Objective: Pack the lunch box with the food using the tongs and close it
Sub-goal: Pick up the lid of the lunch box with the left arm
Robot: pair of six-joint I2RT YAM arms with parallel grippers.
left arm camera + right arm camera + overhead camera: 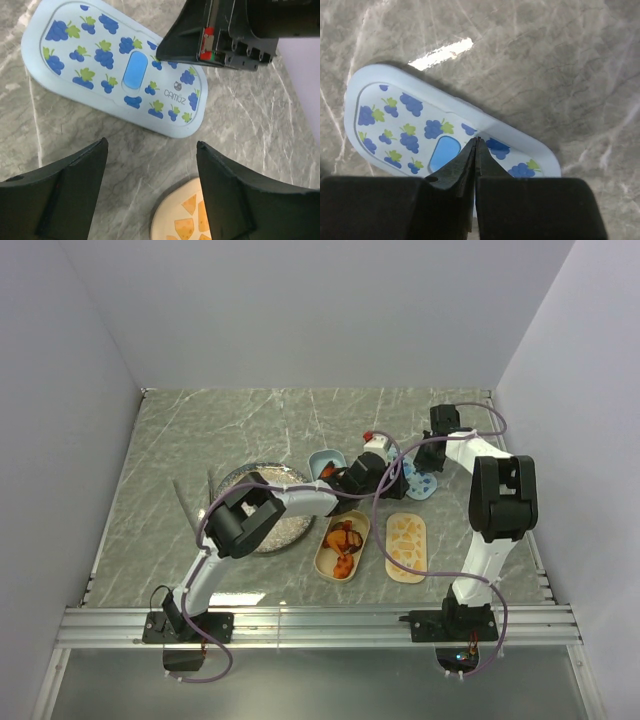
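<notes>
The food [342, 540], orange and reddish chunks, lies in a beige oval lunch box tub [328, 558] near the table's middle. Its beige cheese-print lid [406, 547] [175, 220] lies beside it to the right. A blue grape-print lid [424, 483] [120, 70] [410, 120] lies flat further back. A blue tub [322, 461] stands behind the left arm. The tongs [186, 508] lie left of the plate. My left gripper [380, 480] [151, 145] hangs open and empty above the bare table between the two lids. Over the blue lid my right gripper [400, 468] [476, 141] is shut, its tips at the lid's surface.
A round silvery speckled plate [285, 530] sits left of the beige tub, partly under the left arm. The two grippers are close together; the right one's black body [225, 35] shows at the top of the left wrist view. White walls enclose the table.
</notes>
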